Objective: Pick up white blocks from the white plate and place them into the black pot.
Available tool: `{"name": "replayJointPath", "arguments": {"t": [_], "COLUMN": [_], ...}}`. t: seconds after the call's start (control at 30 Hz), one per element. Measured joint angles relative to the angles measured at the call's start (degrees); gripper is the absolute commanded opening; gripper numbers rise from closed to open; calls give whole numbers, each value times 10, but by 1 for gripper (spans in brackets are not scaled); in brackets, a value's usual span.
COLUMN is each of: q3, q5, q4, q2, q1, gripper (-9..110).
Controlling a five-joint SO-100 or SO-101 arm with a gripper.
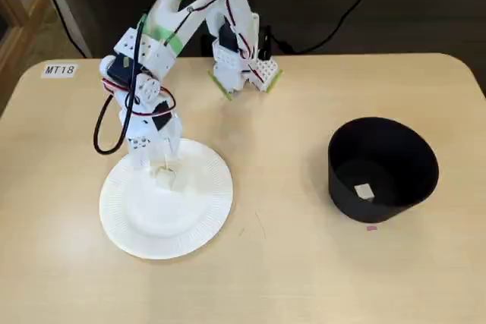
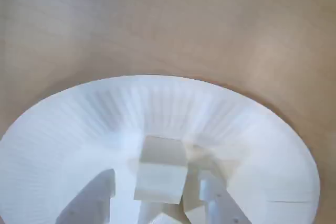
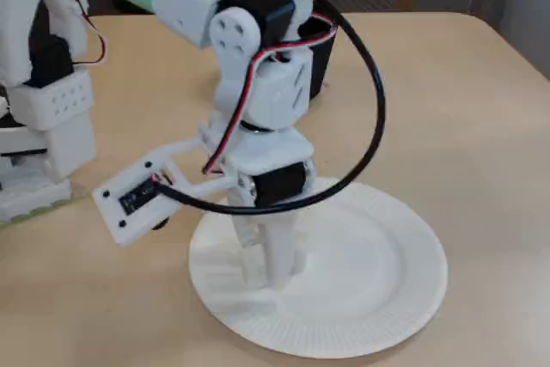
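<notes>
- A white block (image 2: 160, 174) sits on the white plate (image 2: 79, 124) in the lower middle of the wrist view, a cream cube with its top face turned slightly.
- The same block (image 1: 165, 178) shows in a fixed view in the upper part of the plate (image 1: 175, 225), right under the arm's tip.
- Another white block (image 1: 364, 191) lies on the floor of the black pot (image 1: 410, 180), at the right of that fixed view, well apart from the plate.
- In the wrist view more pale block corners peek out at the bottom edge beside the cube; how many there are I cannot tell.
- The tool (image 2: 163, 203) stands straight down over the plate, its two white fingers (image 2: 94, 200) flanking the cube on either side at the bottom of the wrist view.
- The fingers are close beside the cube, yet whether they press on it or leave a small gap cannot be told.
- In the other fixed view the tool (image 3: 273, 277) reaches the plate (image 3: 378, 298) at its left part, and the block is partly hidden behind the fingers.
- The plate rests on the light wooden tabletop (image 1: 288, 278), left of centre in a fixed view; the pot stands upright to the right.
- A small label reading MT18 (image 1: 59, 70) is stuck near the tabletop's upper left corner.
</notes>
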Motion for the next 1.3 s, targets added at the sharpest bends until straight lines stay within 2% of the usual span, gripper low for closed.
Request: {"name": "replayJointPath", "arguments": {"t": [0.1, 0.27, 0.57, 0.77, 0.9, 1.07, 1.3], "q3": [25, 43, 44, 81, 104, 116, 178], "q5": [0, 0, -36, -53, -53, -83, -223], "q4": [-42, -93, -163, -322, -442, -496, -518], "q2": [0, -4, -4, 71, 163, 274, 453], "q1": [1, 4, 12, -17, -56, -142, -317], "gripper": [17, -2, -2, -2, -2, -2, -2]}}
